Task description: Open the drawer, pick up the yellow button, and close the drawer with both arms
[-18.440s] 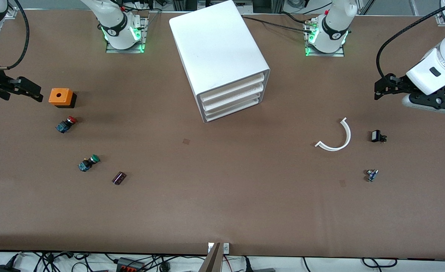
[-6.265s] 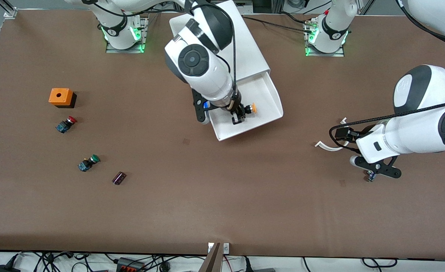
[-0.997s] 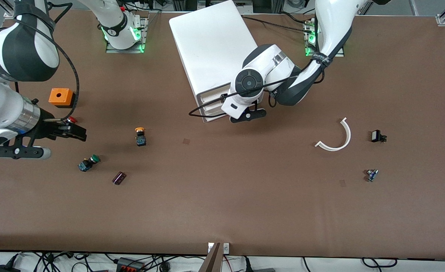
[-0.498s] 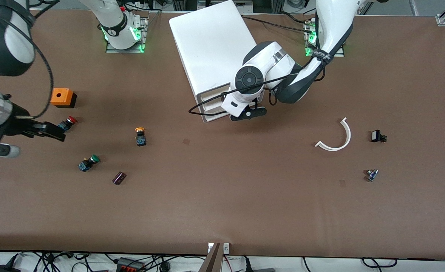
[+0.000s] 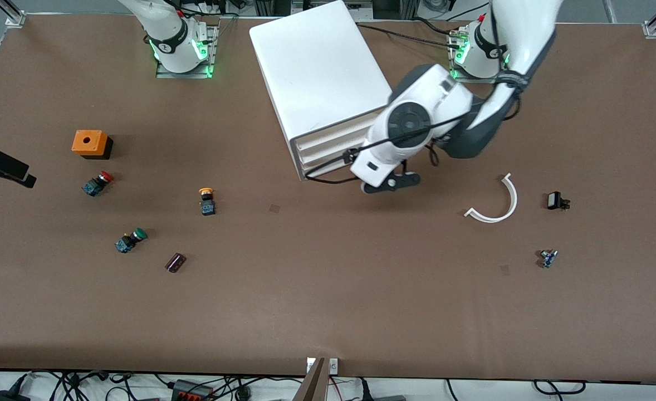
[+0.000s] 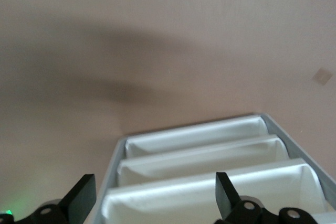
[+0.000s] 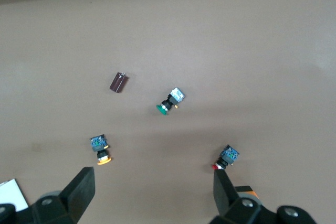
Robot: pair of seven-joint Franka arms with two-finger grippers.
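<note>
The white cabinet [image 5: 319, 72] stands at the table's middle, and its uppermost drawer [image 5: 336, 136] [image 6: 210, 195] is pushed in flush with the two below. The button [image 5: 206, 200] [image 7: 101, 149], orange-yellow cap on a dark body, lies loose on the table toward the right arm's end. My left gripper [image 5: 388, 184] [image 6: 152, 203] hangs open and empty just in front of the drawer fronts. Out at the right arm's end of the table my right gripper [image 5: 5, 167] [image 7: 152, 195] is raised, open and empty, well apart from the button.
Near the button lie a red-capped switch [image 5: 97, 182], a green-capped switch [image 5: 130, 240], a dark cylinder [image 5: 175, 262] and an orange box [image 5: 89, 142]. Toward the left arm's end lie a white curved strip [image 5: 498, 201] and two small dark parts [image 5: 556, 200] [image 5: 548, 258].
The left gripper has come in and down from its own end of the table to the front of the shut drawer. The right arm has swung farther out toward the table's end. The button has come to lie on the table.
</note>
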